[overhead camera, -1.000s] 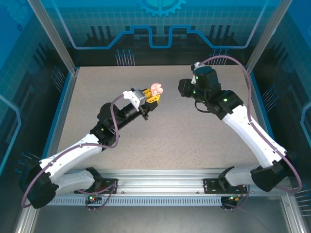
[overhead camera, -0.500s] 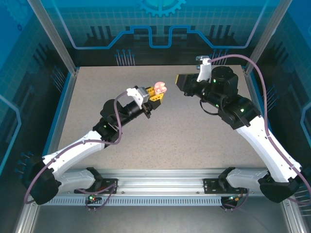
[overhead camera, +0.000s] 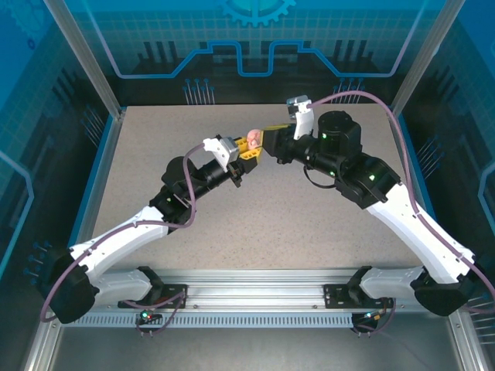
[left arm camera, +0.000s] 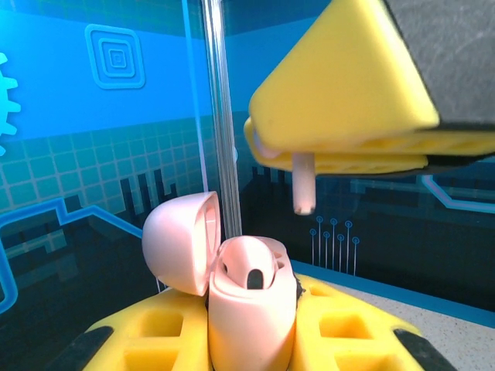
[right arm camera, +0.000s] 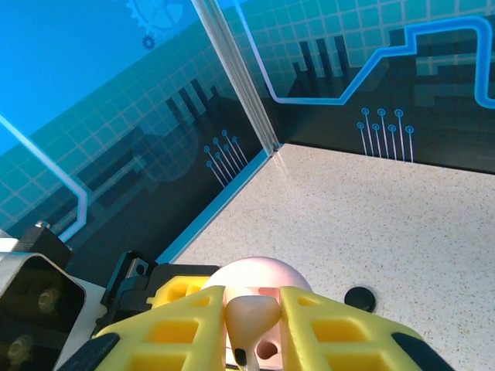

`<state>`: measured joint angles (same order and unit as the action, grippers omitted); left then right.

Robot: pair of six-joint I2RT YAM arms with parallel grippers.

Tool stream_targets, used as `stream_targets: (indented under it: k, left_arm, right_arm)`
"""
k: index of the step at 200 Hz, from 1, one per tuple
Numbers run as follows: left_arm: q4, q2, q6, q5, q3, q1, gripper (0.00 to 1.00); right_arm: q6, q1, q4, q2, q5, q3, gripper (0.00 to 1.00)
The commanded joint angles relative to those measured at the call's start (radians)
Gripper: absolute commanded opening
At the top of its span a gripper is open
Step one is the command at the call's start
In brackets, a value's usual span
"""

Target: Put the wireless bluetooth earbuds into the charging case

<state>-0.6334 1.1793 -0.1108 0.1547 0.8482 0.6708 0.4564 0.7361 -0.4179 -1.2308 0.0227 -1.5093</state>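
My left gripper (overhead camera: 249,147) (left arm camera: 251,336) is shut on the body of a pale pink charging case (left arm camera: 251,313) (overhead camera: 252,140), held upright above the table. Its lid (left arm camera: 179,241) is swung open to the left. One pale pink earbud (left arm camera: 255,270) sits in the case. My right gripper (overhead camera: 268,134) (right arm camera: 254,328) is shut on a second pale pink earbud (right arm camera: 251,313). In the left wrist view this earbud's stem (left arm camera: 304,182) hangs down from the yellow fingers (left arm camera: 340,93), a little above and right of the open case. From the right wrist the case (right arm camera: 255,274) shows just behind the held earbud.
The speckled table (right arm camera: 402,216) beyond the grippers is bare. Blue panel walls and an aluminium post (right arm camera: 240,85) close the back of the table. The left arm's wrist housing (right arm camera: 39,290) sits close at the lower left.
The right arm has swung left across the back of the table, bringing its earbud over the case. The left gripper has edged slightly right with the case.
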Motion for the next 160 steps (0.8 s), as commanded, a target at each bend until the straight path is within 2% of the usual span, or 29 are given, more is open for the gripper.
stream_targets:
  k: [1, 160]
  left_arm:
    - [-0.037, 0.002, 0.01, 0.017, 0.041, 0.008, 0.0]
    - [-0.039, -0.004, 0.019, 0.021, 0.043, 0.01, 0.0]
  right_arm:
    - [-0.025, 0.017, 0.027, -0.008, 0.022, -0.003, 0.22]
    - [-0.034, 0.019, 0.027, -0.019, 0.057, 0.024, 0.2]
